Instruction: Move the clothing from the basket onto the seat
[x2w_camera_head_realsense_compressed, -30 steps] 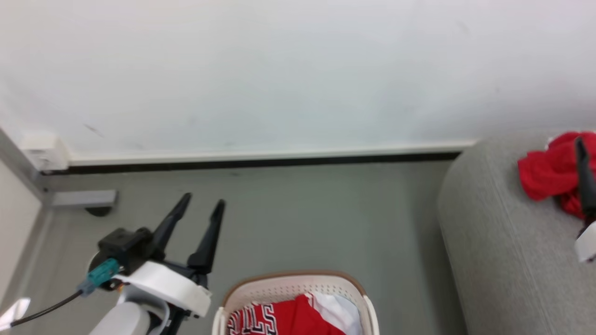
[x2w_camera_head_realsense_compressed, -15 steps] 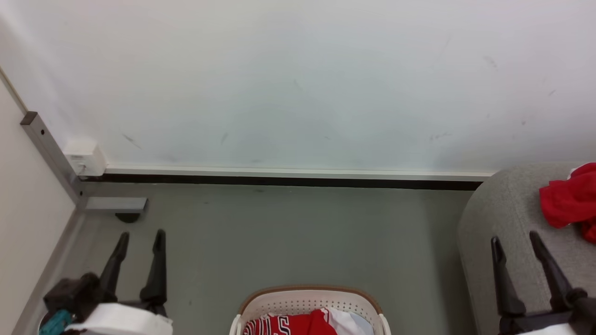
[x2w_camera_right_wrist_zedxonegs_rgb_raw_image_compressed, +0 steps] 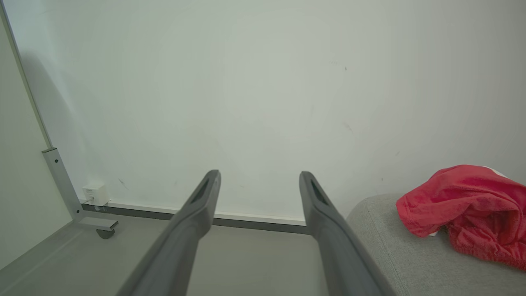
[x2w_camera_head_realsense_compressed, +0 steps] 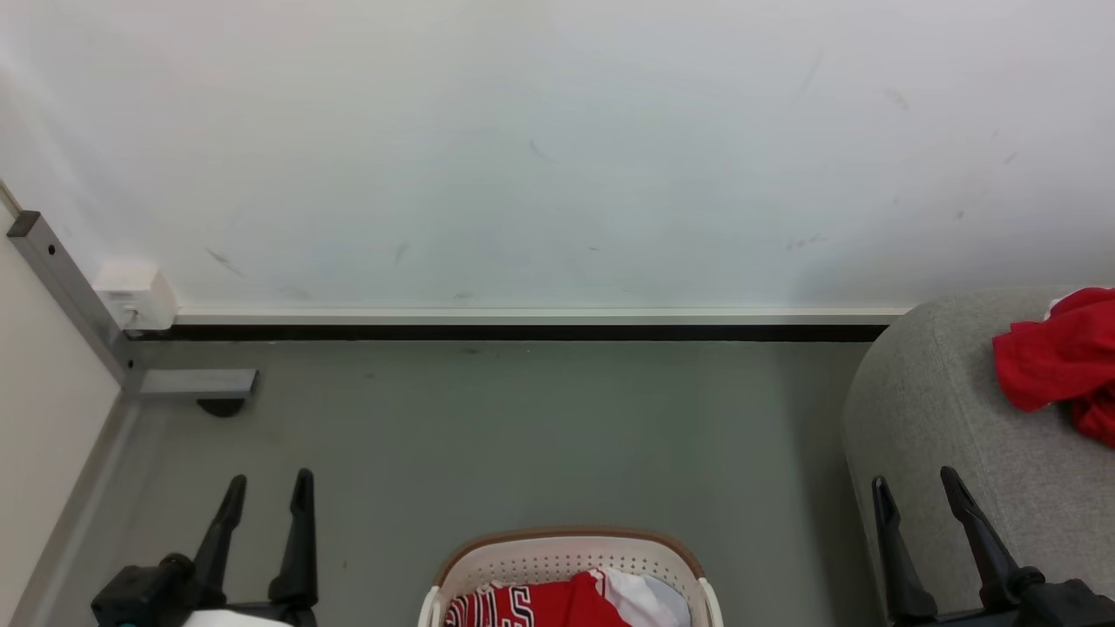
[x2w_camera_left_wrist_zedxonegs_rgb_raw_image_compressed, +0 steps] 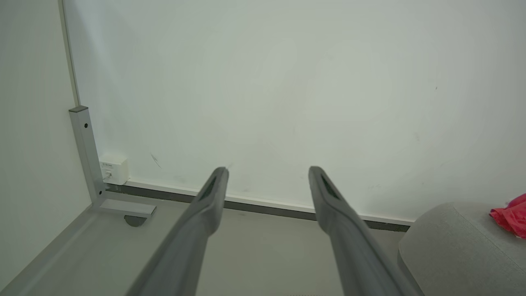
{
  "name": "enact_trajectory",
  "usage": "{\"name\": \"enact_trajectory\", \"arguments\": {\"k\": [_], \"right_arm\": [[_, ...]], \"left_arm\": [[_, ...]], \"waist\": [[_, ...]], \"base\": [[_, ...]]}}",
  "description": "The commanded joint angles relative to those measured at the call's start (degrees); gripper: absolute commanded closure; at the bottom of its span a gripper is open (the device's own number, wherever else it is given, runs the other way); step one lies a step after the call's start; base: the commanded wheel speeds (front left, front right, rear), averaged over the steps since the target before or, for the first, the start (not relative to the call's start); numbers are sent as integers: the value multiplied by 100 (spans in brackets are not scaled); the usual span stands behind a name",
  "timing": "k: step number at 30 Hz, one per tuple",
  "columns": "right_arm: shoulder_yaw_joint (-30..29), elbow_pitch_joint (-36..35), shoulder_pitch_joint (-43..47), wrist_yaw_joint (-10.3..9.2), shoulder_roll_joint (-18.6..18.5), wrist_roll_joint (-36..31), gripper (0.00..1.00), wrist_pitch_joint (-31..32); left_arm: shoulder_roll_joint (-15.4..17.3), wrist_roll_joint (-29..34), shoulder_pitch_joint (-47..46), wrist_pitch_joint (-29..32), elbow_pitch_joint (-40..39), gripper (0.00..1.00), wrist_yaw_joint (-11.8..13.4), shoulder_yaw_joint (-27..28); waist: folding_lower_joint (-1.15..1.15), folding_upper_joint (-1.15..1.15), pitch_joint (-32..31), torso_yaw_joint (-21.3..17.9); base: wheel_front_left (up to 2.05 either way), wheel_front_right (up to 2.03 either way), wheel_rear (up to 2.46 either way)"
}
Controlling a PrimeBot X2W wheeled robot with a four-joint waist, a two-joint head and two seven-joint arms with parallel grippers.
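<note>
The cream basket [x2w_camera_head_realsense_compressed: 566, 557] with a brown rim stands on the floor at the bottom centre of the head view. It holds a red jersey [x2w_camera_head_realsense_compressed: 523, 605] with black-and-white lettering and a white cloth piece [x2w_camera_head_realsense_compressed: 640, 596]. A crumpled red garment [x2w_camera_head_realsense_compressed: 1050, 361] [x2w_camera_right_wrist_zedxonegs_rgb_raw_image_compressed: 464, 205] [x2w_camera_left_wrist_zedxonegs_rgb_raw_image_compressed: 509, 216] lies on the grey seat [x2w_camera_head_realsense_compressed: 949, 409] [x2w_camera_right_wrist_zedxonegs_rgb_raw_image_compressed: 394, 255] [x2w_camera_left_wrist_zedxonegs_rgb_raw_image_compressed: 448, 246] at the right. My left gripper [x2w_camera_head_realsense_compressed: 268, 481] [x2w_camera_left_wrist_zedxonegs_rgb_raw_image_compressed: 267, 169] is open and empty, left of the basket. Open and empty too, my right gripper [x2w_camera_head_realsense_compressed: 913, 479] [x2w_camera_right_wrist_zedxonegs_rgb_raw_image_compressed: 259, 174] is in front of the seat's near edge.
A white wall with a dark baseboard [x2w_camera_head_realsense_compressed: 523, 332] runs across the back. A grey metal post [x2w_camera_head_realsense_compressed: 70, 296] with a foot bracket and a white socket box [x2w_camera_head_realsense_compressed: 131, 296] stand in the left corner. Grey floor [x2w_camera_head_realsense_compressed: 540, 435] lies between basket and wall.
Both arms have drawn back toward the lower corners of the head view; the right gripper came away from the red garment on the seat. The camera shifted too.
</note>
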Motion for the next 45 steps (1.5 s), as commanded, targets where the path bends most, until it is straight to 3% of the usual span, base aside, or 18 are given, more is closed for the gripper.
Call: {"name": "enact_trajectory", "arguments": {"k": [1,12,27,36,45], "right_arm": [[-3,-22,-90,-14,13,-26,0,-18],[-55,-53,-95,-14,25,117,0,-19],[61,47,-229,-14,25,95,0,-20],[154,52,-386,-15,23,10,0,-19],[161,-161,-613,-14,23,90,0,-19]], "left_arm": [[-13,87,-49,-2,34,0,-35,58],[-186,289,-79,-2,99,0,-172,205],[-182,220,-117,-2,175,0,-186,105],[2,-3,-234,-2,235,0,-175,-242],[386,-322,-597,-3,649,0,-175,-842]], "waist": [[1,0,8,-3],[1,0,64,-20],[1,0,124,-107],[1,0,334,-305],[1,0,836,-764]], "base": [[0,0,0],[0,0,0],[0,0,0],[0,0,0],[0,0,0]]}}
